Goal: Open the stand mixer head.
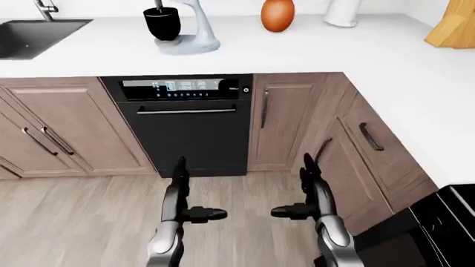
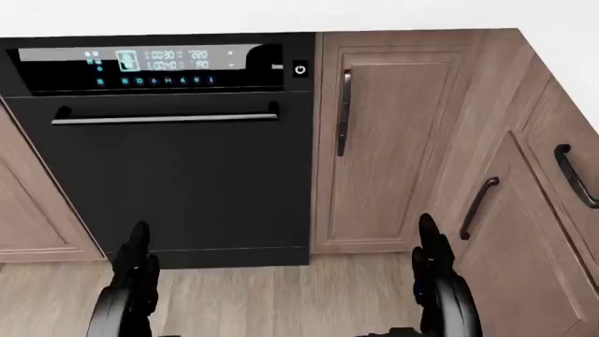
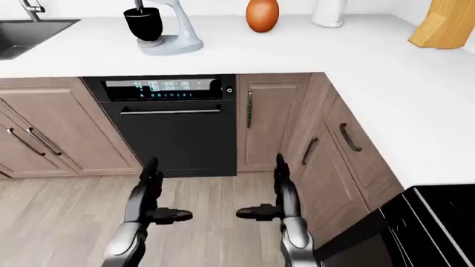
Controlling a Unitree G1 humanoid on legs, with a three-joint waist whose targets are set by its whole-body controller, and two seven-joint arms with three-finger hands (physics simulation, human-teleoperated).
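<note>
A pale grey stand mixer (image 1: 191, 30) with a black bowl (image 1: 162, 23) stands on the white counter (image 1: 312, 50) at the top of the left-eye view; its head is cut off by the top edge. My left hand (image 1: 180, 186) and right hand (image 1: 310, 183) hang low over the wooden floor, well short of the counter. Both hands are open and empty, fingers straight and thumbs pointing inward. In the head view only the hands (image 2: 135, 260) (image 2: 432, 256) and the cabinets show, not the mixer.
A black oven (image 1: 185, 122) sits under the counter below the mixer, between wooden cabinets (image 1: 285, 119). A sink (image 1: 33, 36) is at the top left. An orange vase (image 1: 278, 15), a white jar (image 1: 343, 12) and a wooden knife block (image 1: 453, 25) stand on the counter. A black stove (image 1: 445, 222) is at the bottom right.
</note>
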